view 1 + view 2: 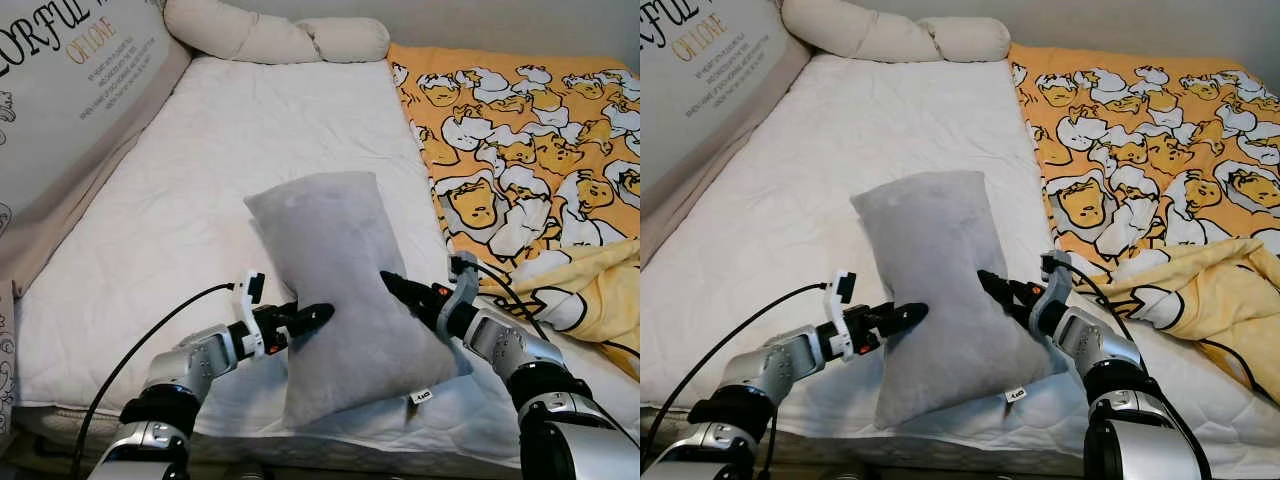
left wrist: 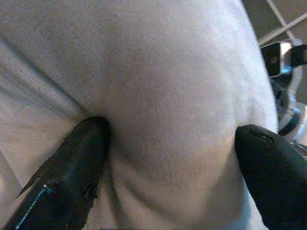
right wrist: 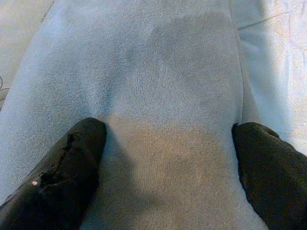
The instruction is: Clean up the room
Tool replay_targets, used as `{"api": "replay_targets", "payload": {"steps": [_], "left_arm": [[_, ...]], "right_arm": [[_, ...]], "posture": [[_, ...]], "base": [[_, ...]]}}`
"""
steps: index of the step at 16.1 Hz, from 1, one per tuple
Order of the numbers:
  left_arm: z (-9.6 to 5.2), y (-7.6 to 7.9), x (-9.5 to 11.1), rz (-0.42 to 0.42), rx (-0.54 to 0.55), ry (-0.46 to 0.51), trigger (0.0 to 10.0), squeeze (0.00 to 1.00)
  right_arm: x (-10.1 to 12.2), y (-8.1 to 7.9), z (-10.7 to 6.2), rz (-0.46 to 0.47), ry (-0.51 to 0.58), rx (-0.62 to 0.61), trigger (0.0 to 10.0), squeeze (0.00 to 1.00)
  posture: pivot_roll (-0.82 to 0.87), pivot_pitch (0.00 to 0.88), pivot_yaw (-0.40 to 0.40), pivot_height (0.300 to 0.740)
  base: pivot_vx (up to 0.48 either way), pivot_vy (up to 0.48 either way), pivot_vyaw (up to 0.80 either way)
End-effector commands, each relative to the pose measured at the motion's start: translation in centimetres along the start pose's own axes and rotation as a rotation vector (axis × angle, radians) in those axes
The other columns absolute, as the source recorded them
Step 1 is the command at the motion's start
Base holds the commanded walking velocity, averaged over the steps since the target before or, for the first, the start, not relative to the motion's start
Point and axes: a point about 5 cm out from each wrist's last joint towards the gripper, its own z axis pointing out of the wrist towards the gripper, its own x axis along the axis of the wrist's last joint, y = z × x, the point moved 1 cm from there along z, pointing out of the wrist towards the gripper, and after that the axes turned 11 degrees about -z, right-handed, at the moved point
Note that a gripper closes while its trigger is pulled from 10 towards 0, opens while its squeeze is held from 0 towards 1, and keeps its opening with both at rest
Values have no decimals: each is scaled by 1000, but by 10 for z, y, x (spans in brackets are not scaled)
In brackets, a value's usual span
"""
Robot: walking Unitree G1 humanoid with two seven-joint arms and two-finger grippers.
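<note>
The left gripper (image 1: 300,322) and right gripper (image 1: 405,292), fingers spread wide, press into opposite sides of the grey pillow (image 1: 335,285), squeezing it upright near the mattress (image 1: 200,170) front edge, probably for lifting.

bed cushion (image 1: 70,90) reads "of love"; other lettering cut off or blurred

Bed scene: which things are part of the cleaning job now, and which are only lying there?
In the job: grey pillow, left gripper, right gripper, both pressing its sides.

Lying about: duck blanket, white mattress, long bolster, printed cushion.
</note>
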Motion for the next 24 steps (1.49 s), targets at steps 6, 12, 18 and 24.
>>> {"api": "replay_targets", "payload": {"steps": [6,12,18,24], "left_arm": [[9,2,-1,27,21,-31,0,0],[11,4,2,31,8,-22,0,0],[16,18,18,70,-38,0,0,0],[25,55,53,181,-128,88,0,0]], "right_arm": [[-9,-2,3,-45,4,-7,0,0],[-6,-6,7,-89,16,-1,0,0],[8,-16,15,-136,45,29,0,0],[55,-37,23,-183,270,52,0,0]], "posture": [[5,0,-20,740],[5,0,-18,740],[6,0,-17,740],[14,0,-14,740]], "base": [[0,0,0],[0,0,0],[0,0,0],[0,0,0]]}}
